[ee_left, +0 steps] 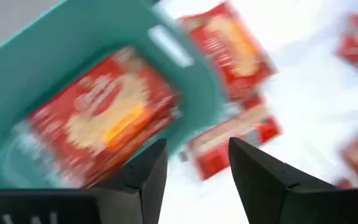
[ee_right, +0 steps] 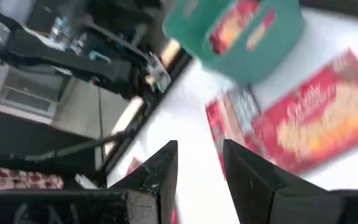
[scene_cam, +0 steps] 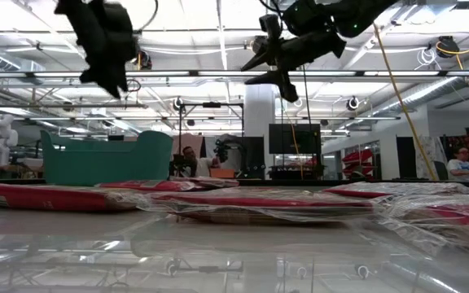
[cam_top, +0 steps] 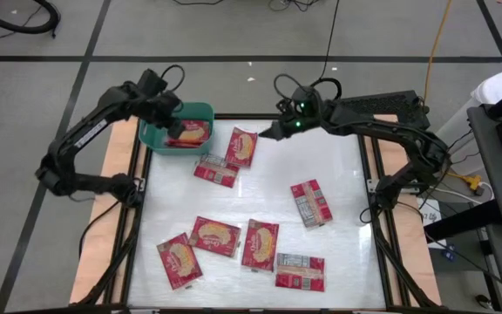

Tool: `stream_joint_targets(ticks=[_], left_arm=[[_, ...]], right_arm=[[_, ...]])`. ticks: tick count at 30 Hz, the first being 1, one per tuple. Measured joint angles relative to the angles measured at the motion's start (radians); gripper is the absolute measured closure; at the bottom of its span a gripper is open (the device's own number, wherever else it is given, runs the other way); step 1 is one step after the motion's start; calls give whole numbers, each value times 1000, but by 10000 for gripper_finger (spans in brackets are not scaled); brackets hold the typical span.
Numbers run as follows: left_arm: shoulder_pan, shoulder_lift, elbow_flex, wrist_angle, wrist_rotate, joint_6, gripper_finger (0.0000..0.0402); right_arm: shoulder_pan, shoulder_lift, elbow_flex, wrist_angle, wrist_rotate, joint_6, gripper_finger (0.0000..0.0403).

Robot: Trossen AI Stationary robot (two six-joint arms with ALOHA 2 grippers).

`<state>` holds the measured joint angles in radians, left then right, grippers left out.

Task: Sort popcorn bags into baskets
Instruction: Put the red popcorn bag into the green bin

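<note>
The teal basket (cam_top: 151, 138) stands at the table's far-left corner with red popcorn bags (cam_top: 190, 133) lying flat inside it (ee_left: 104, 112). My left gripper (ee_left: 197, 168) hovers open above the basket, high over it in the low view (scene_cam: 108, 81), holding nothing. My right gripper (cam_top: 268, 133) hangs open in the air (scene_cam: 271, 65) near the far edge, just right of a bag (cam_top: 242, 146) that lies flat beside the basket. Next to that bag lies another (cam_top: 216, 170). Several more bags lie flat across the table's middle and near side.
Loose bags lie at centre-right (cam_top: 310, 202) and in a near row (cam_top: 179, 260), (cam_top: 215, 235), (cam_top: 260, 244), (cam_top: 300, 270). White table surface (cam_top: 338, 166) shows between the far bags and the right edge. People and equipment stand in the room beyond the table.
</note>
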<state>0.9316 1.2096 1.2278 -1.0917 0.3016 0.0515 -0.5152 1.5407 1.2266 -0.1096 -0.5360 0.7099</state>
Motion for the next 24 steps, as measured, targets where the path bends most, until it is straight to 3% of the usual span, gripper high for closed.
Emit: stream_joint_targets(ticks=[8, 17, 24], left_arm=[[-239, -155, 0, 25, 5, -121, 240], [-580, -205, 0, 22, -224, -301, 241], [-724, -190, 0, 63, -326, -421, 241]], right_arm=[[149, -74, 0, -281, 166, -76, 284], [274, -75, 0, -316, 298, -62, 284], [298, -75, 0, -422, 312, -41, 284]])
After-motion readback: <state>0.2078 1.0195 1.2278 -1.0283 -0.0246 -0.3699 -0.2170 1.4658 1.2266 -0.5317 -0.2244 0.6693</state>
